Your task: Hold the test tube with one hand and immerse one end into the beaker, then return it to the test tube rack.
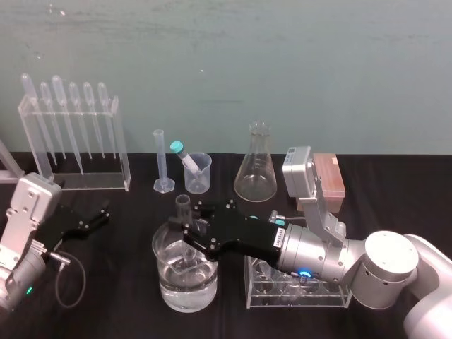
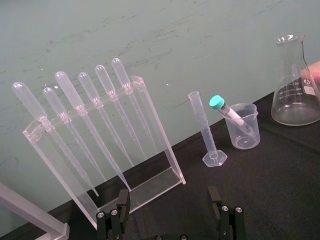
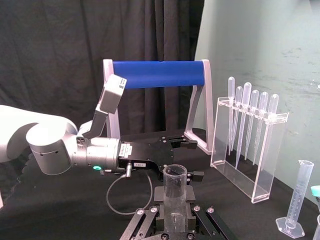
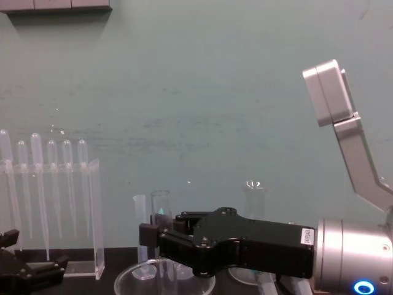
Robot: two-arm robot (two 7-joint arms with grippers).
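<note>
A: Left side first?
B: The left gripper [image 1: 99,217] sits low over the black table [image 1: 127,311] near its left edge. Fingers are spread wide with nothing between them. The pipette rack [image 1: 74,141] stands behind it by the wall.

A: Where is the test tube?
B: Centre front. The test tube [image 1: 183,212] stands close to upright with its open mouth up. Its rounded lower end is down inside the beaker [image 1: 166,282], below the rim. The beaker holds clear liquid in its lower part. I cannot tell whether the tube's tip reaches the liquid.

A: What is holding it?
B: The right gripper [image 1: 191,234], reaching in from the right above the beaker rim. Its jaws are closed on the tube's upper half, and the mouth stands clear above them. The right wrist view shows the tube [image 3: 175,182] pinched squarely between the two fingers.

A: And further right?
B: The test tube rack [image 1: 332,300] sits on the table just beside the beaker, under the right forearm. The conical flask [image 1: 256,169] stands behind it, well apart from the tube
</note>
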